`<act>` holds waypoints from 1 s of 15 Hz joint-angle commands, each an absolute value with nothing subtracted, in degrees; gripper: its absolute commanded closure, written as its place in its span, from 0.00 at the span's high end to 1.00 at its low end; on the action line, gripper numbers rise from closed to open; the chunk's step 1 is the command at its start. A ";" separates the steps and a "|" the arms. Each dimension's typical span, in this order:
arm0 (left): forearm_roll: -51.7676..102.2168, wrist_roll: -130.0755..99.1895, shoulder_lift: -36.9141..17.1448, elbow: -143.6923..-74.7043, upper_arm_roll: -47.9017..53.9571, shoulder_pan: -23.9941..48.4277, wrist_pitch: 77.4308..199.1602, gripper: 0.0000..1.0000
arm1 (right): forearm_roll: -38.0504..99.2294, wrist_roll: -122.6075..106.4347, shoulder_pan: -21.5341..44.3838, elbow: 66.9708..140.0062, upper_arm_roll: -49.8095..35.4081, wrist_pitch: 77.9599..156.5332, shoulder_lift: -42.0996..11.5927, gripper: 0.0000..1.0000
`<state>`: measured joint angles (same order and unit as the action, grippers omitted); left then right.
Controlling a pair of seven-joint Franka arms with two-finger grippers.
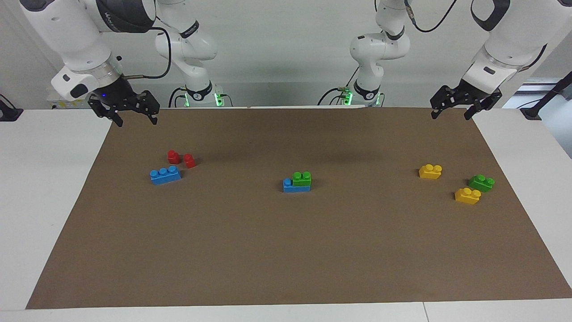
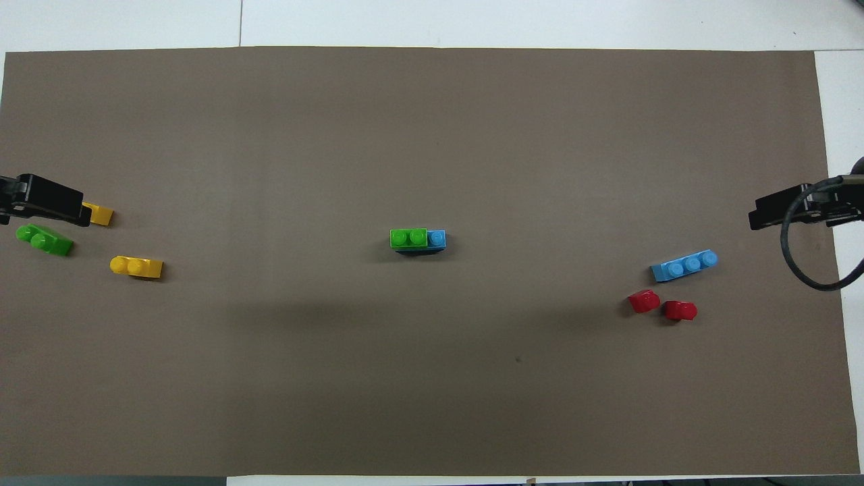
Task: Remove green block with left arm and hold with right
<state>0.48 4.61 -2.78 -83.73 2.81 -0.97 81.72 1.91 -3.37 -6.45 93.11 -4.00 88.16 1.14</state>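
Facing view: green block [image 1: 302, 178] sits atop blue brick [image 1: 296, 185] mid-desk, long axis arm-to-arm, roughly equidistant from both; I've left claw [image 1: 465, 106] & right claw [image 1: 124, 108] open, empty, hovering at corners.

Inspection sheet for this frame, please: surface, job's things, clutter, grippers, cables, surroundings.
Surface: brown mat on a white table.
Job's things: green block stacked on a blue brick at mid-mat, untouched.
Clutter: loose blue brick and two red pieces toward the right arm's end; second green brick and two yellow bricks toward the left arm's end.
Grippers: left gripper and right gripper open, raised, empty.
Cables: black cable looping off the right arm.
Surroundings: white wall.
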 commanded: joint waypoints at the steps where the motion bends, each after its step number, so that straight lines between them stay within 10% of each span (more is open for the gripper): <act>1: 1.41 5.27 -1.14 -85.25 2.55 -0.97 81.21 1.00 | 0.62 -4.31 -7.21 93.16 -4.66 88.51 1.05 1.00; 15: 2.98 -17.10 0.44 -88.24 3.08 2.01 83.31 1.00 | 0.70 -4.04 -7.03 93.16 -4.66 88.51 1.05 1.00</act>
<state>1.49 -9.02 -2.22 -84.50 3.27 0.12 81.73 1.91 -3.37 -6.45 93.11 -4.01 88.16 1.10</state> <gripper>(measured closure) 0.000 0.000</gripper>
